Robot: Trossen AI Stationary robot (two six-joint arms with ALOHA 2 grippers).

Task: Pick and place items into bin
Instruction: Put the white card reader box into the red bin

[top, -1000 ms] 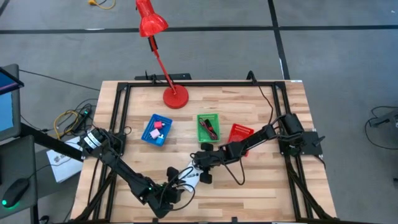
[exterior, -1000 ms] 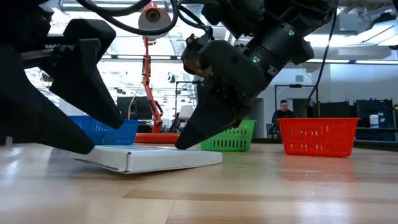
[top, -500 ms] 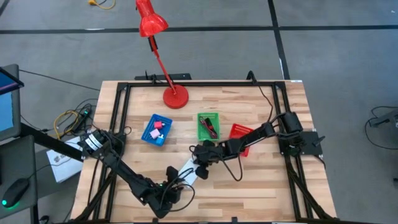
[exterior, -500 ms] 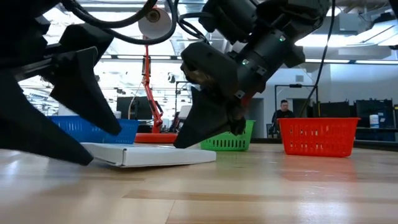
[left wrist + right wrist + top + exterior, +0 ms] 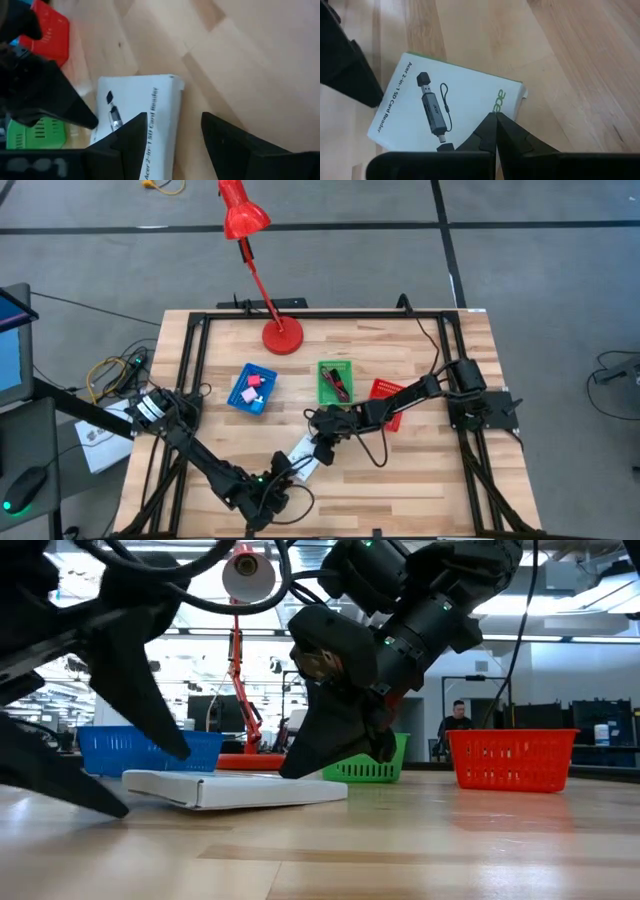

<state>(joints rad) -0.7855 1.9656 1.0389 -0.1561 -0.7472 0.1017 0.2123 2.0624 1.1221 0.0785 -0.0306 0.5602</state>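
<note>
Wooden surface (image 5: pixel 420 480) carries three bins and one white box. Right claw (image 5: pixel 495 131), fingers pressed together with nothing held, touches the box's (image 5: pixel 447 106) edge; left claw (image 5: pixel 172 131), fingers spread, straddles its other end. The box lies flat, apart from the blue bin (image 5: pixel 251 389), green bin (image 5: pixel 336 383) and red bin (image 5: pixel 385 398). Judged step: securing the box; next calls for a firm grip and lift binward.
</note>
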